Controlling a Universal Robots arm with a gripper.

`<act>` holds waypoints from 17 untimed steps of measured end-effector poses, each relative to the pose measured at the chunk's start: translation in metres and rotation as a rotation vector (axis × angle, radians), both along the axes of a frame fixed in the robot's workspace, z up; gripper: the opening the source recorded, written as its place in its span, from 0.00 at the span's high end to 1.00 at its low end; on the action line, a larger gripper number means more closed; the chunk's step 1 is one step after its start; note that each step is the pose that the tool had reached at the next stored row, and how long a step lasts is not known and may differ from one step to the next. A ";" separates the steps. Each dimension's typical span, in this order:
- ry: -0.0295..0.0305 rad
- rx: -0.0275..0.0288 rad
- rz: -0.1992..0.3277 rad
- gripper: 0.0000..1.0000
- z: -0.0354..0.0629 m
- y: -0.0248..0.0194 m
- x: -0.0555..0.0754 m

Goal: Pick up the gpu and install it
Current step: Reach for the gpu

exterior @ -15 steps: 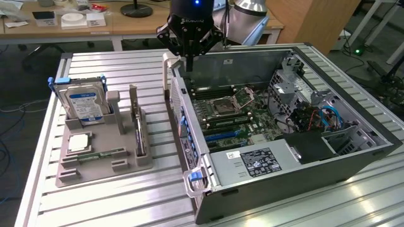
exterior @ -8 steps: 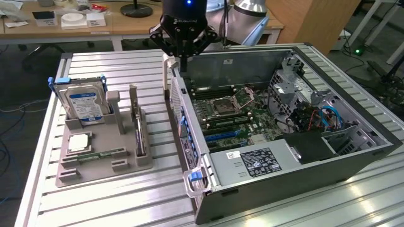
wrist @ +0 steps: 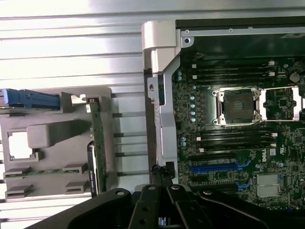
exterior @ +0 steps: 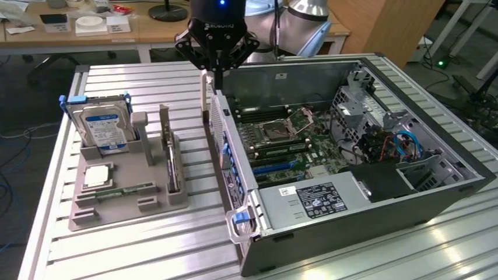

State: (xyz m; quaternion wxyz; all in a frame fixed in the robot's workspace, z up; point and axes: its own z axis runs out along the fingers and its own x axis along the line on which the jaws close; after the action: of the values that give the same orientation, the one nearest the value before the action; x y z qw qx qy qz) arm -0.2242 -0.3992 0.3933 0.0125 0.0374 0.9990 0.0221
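Above the edge of the computer case, in the exterior view, my hand hangs with its fingers together and nothing between them. The gpu stands on its edge in the grey holder on the surface, well apart from my hand towards the exterior view's left, near the hard drive. I think that fingers opened too late could push this thin card and tilt it in its slot. In the wrist view the gpu shows edge-on, and the case wall lies between it and the motherboard. A carried card could hit this wall, or meet the blue slot crooked.
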 end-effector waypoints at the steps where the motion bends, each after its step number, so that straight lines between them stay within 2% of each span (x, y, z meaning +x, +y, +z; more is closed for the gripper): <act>1: 0.0000 0.0000 0.000 0.89 0.0000 0.0000 -0.002; 11: 0.0000 0.0000 0.000 0.89 0.0000 0.0000 -0.019; 17: 0.0001 0.0000 0.000 0.89 0.0000 -0.0004 -0.026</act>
State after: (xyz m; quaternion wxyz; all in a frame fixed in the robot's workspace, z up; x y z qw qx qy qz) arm -0.2498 -0.3996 0.3933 0.0124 0.0374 0.9990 0.0221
